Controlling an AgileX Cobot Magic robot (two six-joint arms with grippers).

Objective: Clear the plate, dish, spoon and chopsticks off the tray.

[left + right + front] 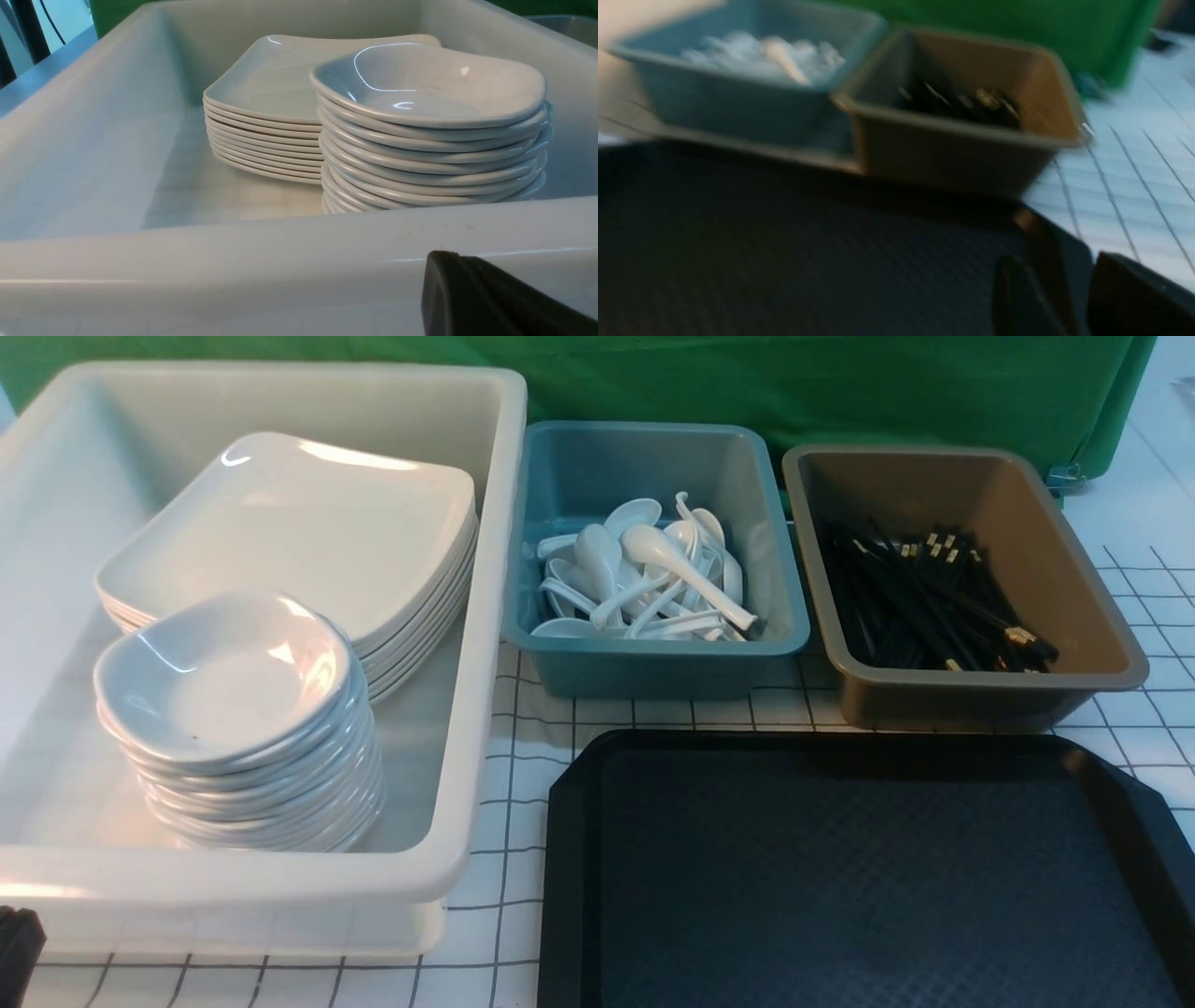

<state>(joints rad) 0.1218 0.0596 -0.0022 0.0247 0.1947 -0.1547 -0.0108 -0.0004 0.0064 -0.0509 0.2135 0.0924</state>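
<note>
Jaws of both arms are barely shown; the left ones are together, holding nothing, and the right ones are partly apart.

From the front view, only a dark corner of the left gripper [14, 943] is seen at 8 o'clock. The tray [840, 896] lies bare at 5 o'clock on the gridded tabletop [504, 896]. At 10 o'clock a white tub [485, 616] holds a stack of plates [308, 541] with a stack of small dishes [252, 728] in front of it. At 12 o'clock a teal tub [644, 663] holds spoons [653, 579]; at 2 o'clock a brown tub [1074, 607] holds chopsticks [934, 597].

From the left wrist view, one dark fingertip [476, 298] is seen before the white tub's wall [233, 266], with both stacks inside.

From the blurred right wrist view, two dark fingertips [1027, 298] are seen over the tray's edge [784, 242], with the teal tub [738, 102] and brown tub [952, 149] just beyond it.
</note>
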